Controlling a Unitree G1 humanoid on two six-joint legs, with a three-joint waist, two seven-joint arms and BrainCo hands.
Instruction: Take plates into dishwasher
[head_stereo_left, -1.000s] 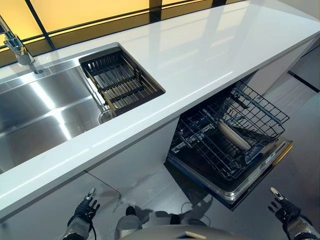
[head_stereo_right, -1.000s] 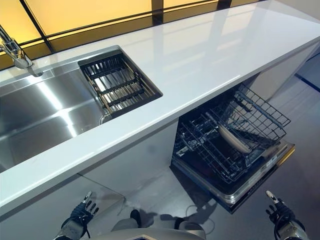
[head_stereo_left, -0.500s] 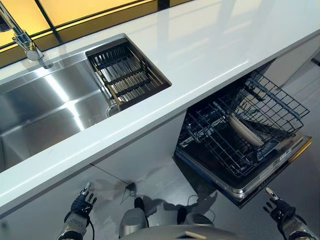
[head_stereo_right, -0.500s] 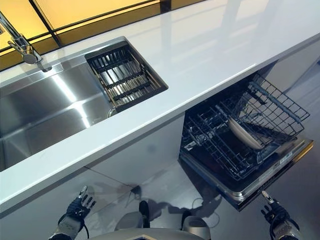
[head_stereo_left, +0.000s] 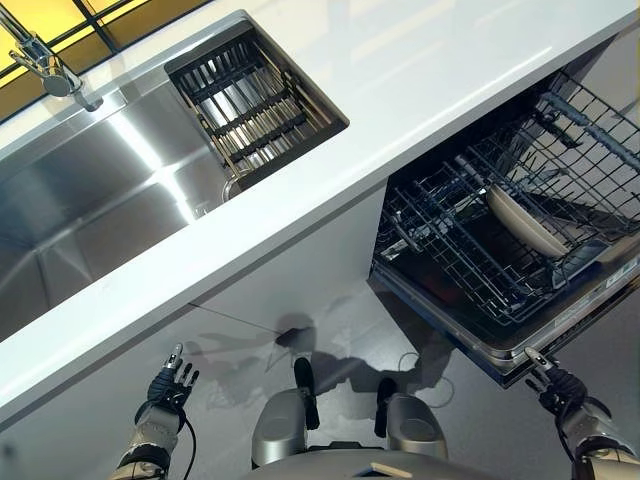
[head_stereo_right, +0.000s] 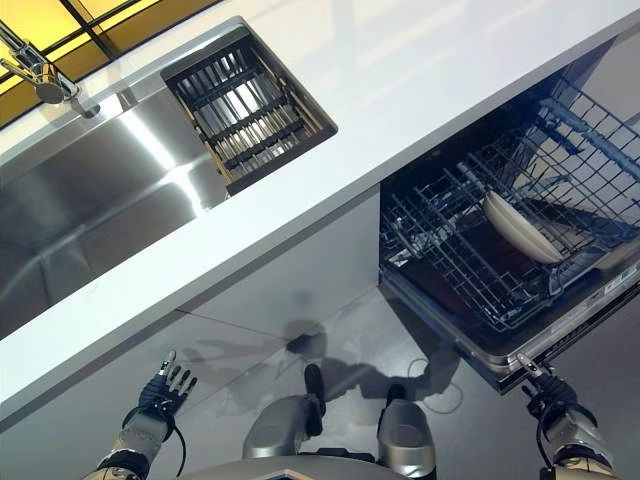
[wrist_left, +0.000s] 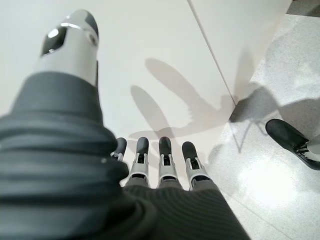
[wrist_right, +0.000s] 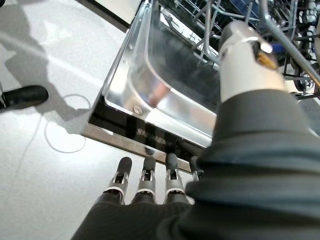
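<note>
A cream plate (head_stereo_left: 527, 222) stands on edge in the pulled-out wire rack (head_stereo_left: 480, 260) of the open dishwasher (head_stereo_right: 520, 345) under the white counter. It also shows in the right eye view (head_stereo_right: 522, 228). My left hand (head_stereo_left: 166, 384) hangs low in front of the cabinet, fingers straight and empty. My right hand (head_stereo_left: 557, 386) hangs low just before the front edge of the dishwasher door (wrist_right: 150, 142), fingers straight and empty. I see no plate in either hand.
A steel sink (head_stereo_left: 90, 200) with a dark drying rack (head_stereo_left: 248, 100) and a tap (head_stereo_left: 40, 65) is set in the white counter (head_stereo_left: 420, 60). White cabinet fronts (wrist_left: 150, 60) stand below. The floor is grey.
The whole view has shifted down and closer to the counter, so the camera moved. Both hands stay low and open. The plate has not moved in the rack.
</note>
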